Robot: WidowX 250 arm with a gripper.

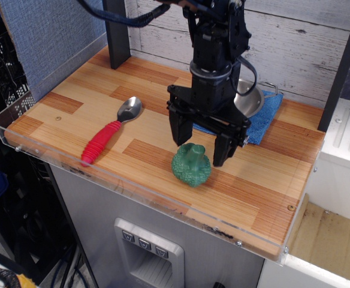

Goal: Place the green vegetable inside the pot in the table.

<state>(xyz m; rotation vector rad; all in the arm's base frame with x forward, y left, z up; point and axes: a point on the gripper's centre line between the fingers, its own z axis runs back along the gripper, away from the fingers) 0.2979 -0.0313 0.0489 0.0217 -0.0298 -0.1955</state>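
Note:
The green vegetable (pixel 190 165), a toy broccoli with its stem pointing up, lies on the wood-plank table (pixel 103 102) near the front edge. My black gripper (pixel 199 148) hangs open just above and behind it, one finger at each side of the stem, not touching it. The steel pot (pixel 249 101) sits on a blue cloth at the back right, mostly hidden behind the arm.
A steel spoon with a red handle (pixel 108 135) lies to the left. A blue cloth (pixel 263 122) lies under the pot. A dark post (pixel 117 33) stands at the back left. A clear acrylic rim (pixel 139 189) runs along the table's front edge.

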